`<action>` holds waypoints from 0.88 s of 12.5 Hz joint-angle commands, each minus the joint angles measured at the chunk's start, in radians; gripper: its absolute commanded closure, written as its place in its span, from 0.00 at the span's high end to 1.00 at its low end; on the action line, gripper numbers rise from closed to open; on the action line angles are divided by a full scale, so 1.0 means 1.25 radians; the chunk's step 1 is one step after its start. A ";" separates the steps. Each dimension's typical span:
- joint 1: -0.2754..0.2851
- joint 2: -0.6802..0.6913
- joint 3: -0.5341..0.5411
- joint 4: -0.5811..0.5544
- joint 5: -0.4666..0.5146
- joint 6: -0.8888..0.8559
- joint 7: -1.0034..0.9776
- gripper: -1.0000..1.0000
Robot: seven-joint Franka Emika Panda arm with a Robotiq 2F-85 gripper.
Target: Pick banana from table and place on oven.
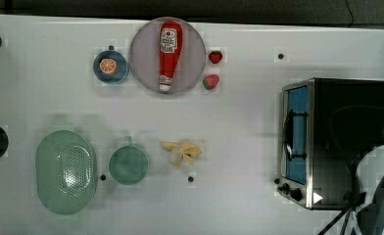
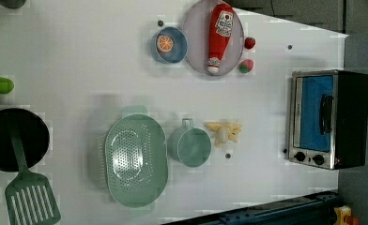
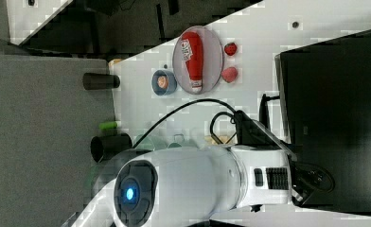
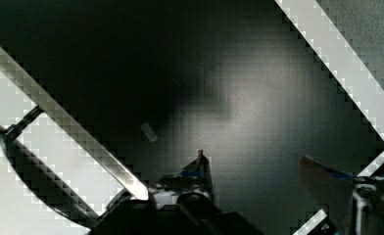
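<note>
The banana (image 1: pixel 182 152) lies on the table (image 1: pixel 239 107) just beside the teal cup (image 1: pixel 128 165), long axis seemingly pointing toward the oven (image 1: pixel 349 142), over whose black top the gripper (image 4: pixel 258 169) hovers parted and empty, well apart.

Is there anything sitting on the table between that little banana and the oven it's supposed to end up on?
Nothing visible does. In the top view the banana lies on the table with bare white surface and one small dark dot between it and the oven at the top view's right. The teal cup stands on the banana's other side.
</note>
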 commanded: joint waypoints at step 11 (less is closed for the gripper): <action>0.095 -0.189 0.235 0.085 -0.014 -0.238 0.321 1.00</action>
